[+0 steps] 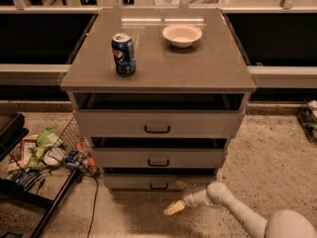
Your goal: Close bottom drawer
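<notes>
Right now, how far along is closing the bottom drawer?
Done: the approach, as the gripper is low in front of the bottom drawer, right of its handle. In hand: nothing gripped; it is open at the drawer front. Left: nothing, since the drawer has been pushed in, level with the other fronts.

Single high camera faces cabinet (158, 68) front, jaws low-centre.

I'm seeing the gripper (177, 196) at lower centre over bare floor (129, 219), just before the bottom drawer (148, 183); clutter (52, 150) is crowding the lower left.
</notes>
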`<action>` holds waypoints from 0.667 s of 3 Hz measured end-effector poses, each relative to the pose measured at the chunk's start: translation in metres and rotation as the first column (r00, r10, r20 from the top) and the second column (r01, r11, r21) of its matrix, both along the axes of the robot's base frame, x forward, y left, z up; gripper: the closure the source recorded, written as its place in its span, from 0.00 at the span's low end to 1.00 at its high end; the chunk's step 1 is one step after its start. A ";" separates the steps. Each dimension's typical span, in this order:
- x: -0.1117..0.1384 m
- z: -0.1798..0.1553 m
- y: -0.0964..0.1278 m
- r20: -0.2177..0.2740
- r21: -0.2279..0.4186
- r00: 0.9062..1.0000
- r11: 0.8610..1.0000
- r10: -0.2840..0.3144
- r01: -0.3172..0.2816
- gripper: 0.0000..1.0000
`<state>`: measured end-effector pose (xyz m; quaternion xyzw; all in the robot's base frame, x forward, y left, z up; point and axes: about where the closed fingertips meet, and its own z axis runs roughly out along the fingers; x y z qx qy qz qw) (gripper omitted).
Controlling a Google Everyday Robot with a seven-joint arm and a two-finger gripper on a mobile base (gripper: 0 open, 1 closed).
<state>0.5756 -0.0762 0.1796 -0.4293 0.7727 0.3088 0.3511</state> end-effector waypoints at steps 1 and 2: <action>-0.001 -0.001 0.002 -0.002 0.002 1.000 1.000 0.002 -0.002 0.14; -0.003 -0.001 0.005 -0.004 -0.003 1.000 1.000 0.006 -0.006 0.37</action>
